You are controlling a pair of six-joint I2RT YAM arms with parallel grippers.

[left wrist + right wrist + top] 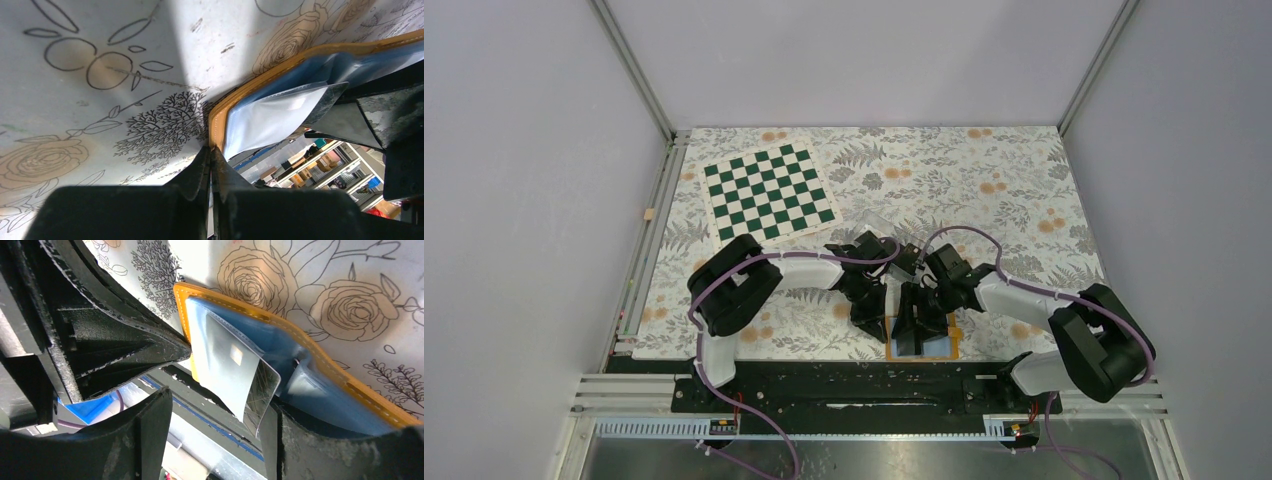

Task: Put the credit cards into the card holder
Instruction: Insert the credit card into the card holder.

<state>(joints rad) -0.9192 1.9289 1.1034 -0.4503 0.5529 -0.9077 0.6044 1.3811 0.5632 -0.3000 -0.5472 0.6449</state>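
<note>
The card holder, an orange wallet with light blue pockets, lies open at the table's near edge. My left gripper is shut on its orange rim; its black fingers show pinching the corner in the right wrist view. A shiny dark credit card with a small chip stands partly in a blue pocket, its free corner sticking out. My right gripper is open around that free end, the card's edge close beside one finger. From above, the right gripper covers most of the wallet.
A green and white checkerboard mat lies at the back left on the floral tablecloth. The black mounting rail runs just below the wallet. Both arms crowd together over the near middle.
</note>
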